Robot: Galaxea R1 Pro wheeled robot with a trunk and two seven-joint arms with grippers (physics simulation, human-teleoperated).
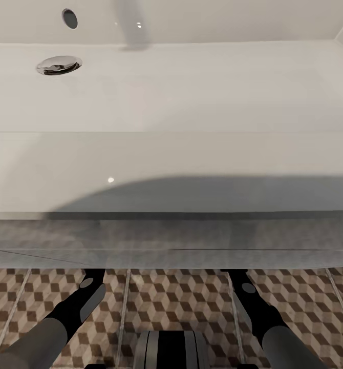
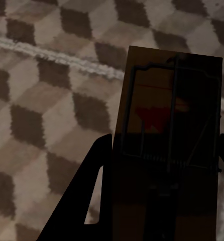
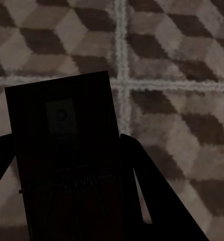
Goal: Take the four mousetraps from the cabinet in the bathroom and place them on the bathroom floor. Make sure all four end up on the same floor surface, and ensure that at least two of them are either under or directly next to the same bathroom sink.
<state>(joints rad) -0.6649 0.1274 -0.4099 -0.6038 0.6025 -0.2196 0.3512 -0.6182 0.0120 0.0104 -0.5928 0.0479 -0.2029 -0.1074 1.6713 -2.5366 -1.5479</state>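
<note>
Mousetrap in the left gripper: a tan-brown board with dark wire parts and a red mark at its middle, seated between the two dark fingers, which close against its long edges; it hangs above the cube-patterned bathroom floor, and contact with the tiles cannot be judged. A second mousetrap, in deep shadow with a faint round mark on its face, sits likewise between the fingers of the right gripper, also over the floor, close to a crossing of pale grout lines. In the head view both arms, left and right, reach forward and down from the lower corners, their forearms passing beneath the front edge of a white sink, which hides the wrists and both traps. That view alone gives the basin's chrome drain, the overflow hole and the robot's trunk at lower centre; the wrist views alone give the traps and the closed grip on each.
</note>
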